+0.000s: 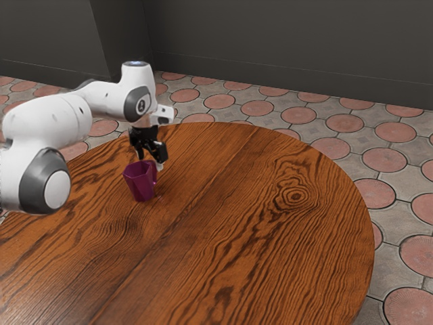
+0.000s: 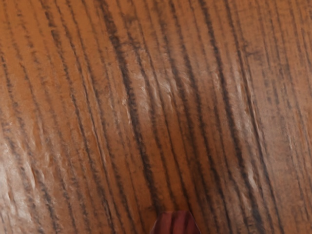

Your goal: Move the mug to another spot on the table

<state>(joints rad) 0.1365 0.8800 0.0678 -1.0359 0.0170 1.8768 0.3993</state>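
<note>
A purple mug (image 1: pixel 141 180) stands upright on the round wooden table (image 1: pixel 257 223), toward the exterior view's left. My black gripper (image 1: pixel 150 158) hangs just above the mug's far rim, pointing down. Its two fingers stand apart and I see nothing held between them. In the wrist view a small piece of the purple mug (image 2: pixel 174 224) shows just under my hand, with bare wood grain of the table (image 2: pixel 156 107) beyond it.
The table's top stretches wide toward the exterior view's right and front, ending in a curved edge (image 1: pixel 369 271). Around the table lies a tiled floor (image 1: pixel 379 149), and a dark wall (image 1: pixel 284 40) stands behind.
</note>
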